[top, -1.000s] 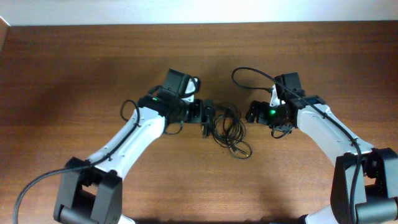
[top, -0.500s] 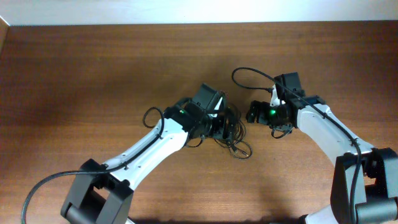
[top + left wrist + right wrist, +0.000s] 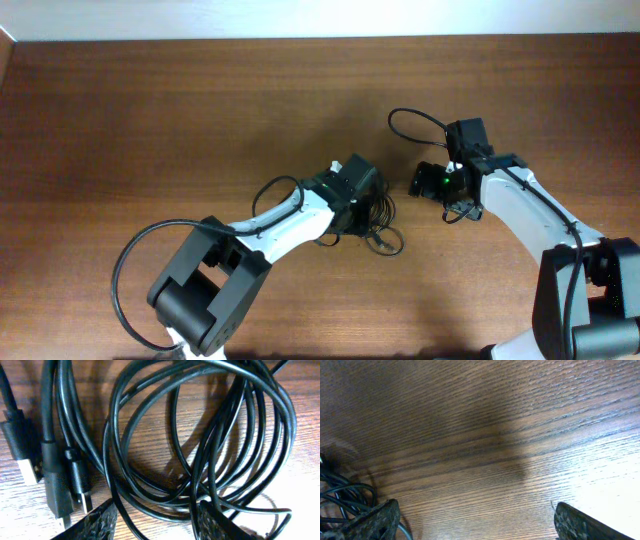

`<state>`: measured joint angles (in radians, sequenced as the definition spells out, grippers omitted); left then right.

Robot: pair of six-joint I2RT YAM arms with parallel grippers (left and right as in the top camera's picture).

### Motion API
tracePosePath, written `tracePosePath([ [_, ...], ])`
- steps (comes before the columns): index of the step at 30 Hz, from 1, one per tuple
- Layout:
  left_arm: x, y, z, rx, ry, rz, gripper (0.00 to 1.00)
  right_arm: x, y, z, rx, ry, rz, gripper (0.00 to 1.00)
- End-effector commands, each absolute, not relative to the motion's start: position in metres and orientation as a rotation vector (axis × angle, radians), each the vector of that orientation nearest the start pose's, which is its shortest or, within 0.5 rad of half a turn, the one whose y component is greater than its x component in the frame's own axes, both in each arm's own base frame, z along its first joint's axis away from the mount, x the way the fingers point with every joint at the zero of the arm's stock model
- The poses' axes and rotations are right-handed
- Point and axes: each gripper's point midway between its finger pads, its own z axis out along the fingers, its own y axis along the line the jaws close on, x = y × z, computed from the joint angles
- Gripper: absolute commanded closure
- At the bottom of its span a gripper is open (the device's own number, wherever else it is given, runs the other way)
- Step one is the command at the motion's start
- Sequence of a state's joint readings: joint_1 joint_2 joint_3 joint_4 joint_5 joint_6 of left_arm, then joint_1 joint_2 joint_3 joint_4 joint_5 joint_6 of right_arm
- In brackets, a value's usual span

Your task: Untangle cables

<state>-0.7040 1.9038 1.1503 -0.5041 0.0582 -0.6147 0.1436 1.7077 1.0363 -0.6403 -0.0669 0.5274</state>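
Observation:
The cables (image 3: 381, 224) lie as one tangled bundle of thin black loops on the wooden table, near its middle. In the left wrist view the cables (image 3: 200, 450) fill the frame, with small USB plug ends (image 3: 30, 467) at the left. My left gripper (image 3: 362, 205) is low over the bundle's left part. Its jaws (image 3: 155, 527) are open, with several strands running between the fingertips. My right gripper (image 3: 418, 182) is open and empty just right of the bundle. In the right wrist view its jaws (image 3: 477, 525) span bare wood, and the cables (image 3: 340, 495) show at the left edge.
A thicker black arm cable (image 3: 410, 122) loops behind my right wrist. Another (image 3: 275, 190) arcs along my left forearm. The wooden table (image 3: 150, 120) ends at the far edge (image 3: 320, 38) against a white wall.
My left arm has swung right and back, bringing its gripper from the bundle's left side down onto the cables. My right gripper has drawn slightly to the right.

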Motion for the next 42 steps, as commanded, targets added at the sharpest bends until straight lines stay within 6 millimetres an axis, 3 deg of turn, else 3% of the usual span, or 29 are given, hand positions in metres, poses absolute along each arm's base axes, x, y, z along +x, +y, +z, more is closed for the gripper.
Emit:
tracePosePath([
  [1, 0.305, -0.248, -0.018, 0.116, 2.908, -0.167, 0.55, 0.340, 0.056, 0.026, 0.571, 2.870, 0.189, 0.01],
  [2, 0.305, -0.248, -0.021, 0.117, 2.912, -0.162, 0.61, 0.340, 0.056, 0.026, 0.571, 2.870, 0.189, 0.02],
  [5, 0.304, -0.248, -0.024, 0.120, 2.919, -0.161, 0.98, 0.339, 0.060, 0.026, 0.569, 2.880, 0.222, 0.02],
  [8, 0.299, -0.257, -0.018, 0.239, 2.938, -0.249, 1.00, 0.336, 0.068, 0.027, 0.564, 2.898, 0.289, 0.01],
  [10, 0.295, -0.281, -0.001, 0.433, 2.936, -0.516, 1.00, 0.334, 0.080, 0.029, 0.554, 2.912, 0.386, 0.01],
  [12, 0.294, -0.294, 0.021, 0.525, 2.928, -0.775, 1.00, 0.329, 0.105, 0.037, 0.492, 2.934, 0.618, 0.01],
  [14, 0.303, -0.288, 0.048, 0.594, 2.898, -0.958, 1.00, 0.321, 0.133, 0.051, 0.223, 2.922, 0.869, 0.01],
  [15, 0.310, -0.280, 0.066, 0.662, 2.853, -1.058, 1.00, 0.320, 0.134, 0.051, 0.208, 2.926, 0.877, 0.01],
  [17, 0.321, -0.265, 0.079, 0.739, 2.796, -1.080, 1.00, 0.317, 0.137, 0.052, 0.207, 2.932, 0.903, 0.04],
  [19, 0.337, -0.242, 0.074, 0.728, 2.784, -0.996, 0.97, 0.314, 0.144, 0.057, 0.199, 2.925, 0.987, 0.23],
  [21, 0.348, -0.223, 0.065, 0.694, 2.818, -0.847, 0.96, 0.313, 0.144, 0.056, 0.200, 2.931, 0.986, 0.35],
  [25, 0.359, -0.202, 0.053, 0.677, 2.850, -0.618, 0.95, 0.307, 0.154, 0.056, 0.183, 2.950, 0.993, 0.35],
  [26, 0.360, -0.202, 0.052, 0.677, 2.850, -0.618, 0.88, 0.304, 0.160, 0.056, 0.191, 2.962, 0.997, 0.35],
  [27, 0.361, -0.201, 0.052, 0.676, 2.849, -0.607, 0.66, 0.301, 0.167, 0.056, 0.203, 2.976, 0.997, 0.35],
  [28, 0.362, -0.198, 0.050, 0.673, 2.853, -0.578, 0.60, 0.300, 0.173, 0.056, 0.196, 2.978, 1.002, 0.36],
  [29, 0.363, -0.194, 0.048, 0.632, 2.876, -0.544, 0.47, 0.301, 0.179, 0.057, 0.185, 2.970, 1.006, 0.36],
  [31, 0.363, -0.178, 0.043, 0.520, 2.937, -0.422, 0.29, 0.312, 0.186, 0.054, 0.238, 2.937, 0.927, 0.44],
  [35, 0.370, -0.167, 0.041, 0.393, 2.957, -0.317, 0.31, 0.336, 0.195, 0.043, 0.197, 2.839, 0.679, 0.48],
  [37, 0.372, -0.162, 0.040, 0.349, 2.962, -0.274, 0.32, 0.345, 0.191, 0.027, 0.327, 2.816, 0.528, 0.48],
  [40, 0.372, -0.161, 0.040, 0.322, 2.965, -0.265, 0.32, 0.357, 0.196, 0.010, 0.306, 2.782, 0.478, 0.48],
  [41, 0.373, -0.159, 0.039, 0.295, 2.968, -0.258, 0.32, 0.361, 0.198, 0.007, 0.304, 2.770, 0.486, 0.58],
  [42, 0.375, -0.154, 0.039, 0.263, 2.971, -0.259, 0.32, 0.365, 0.200, 0.008, 0.301, 2.756, 0.499, 0.85],
])
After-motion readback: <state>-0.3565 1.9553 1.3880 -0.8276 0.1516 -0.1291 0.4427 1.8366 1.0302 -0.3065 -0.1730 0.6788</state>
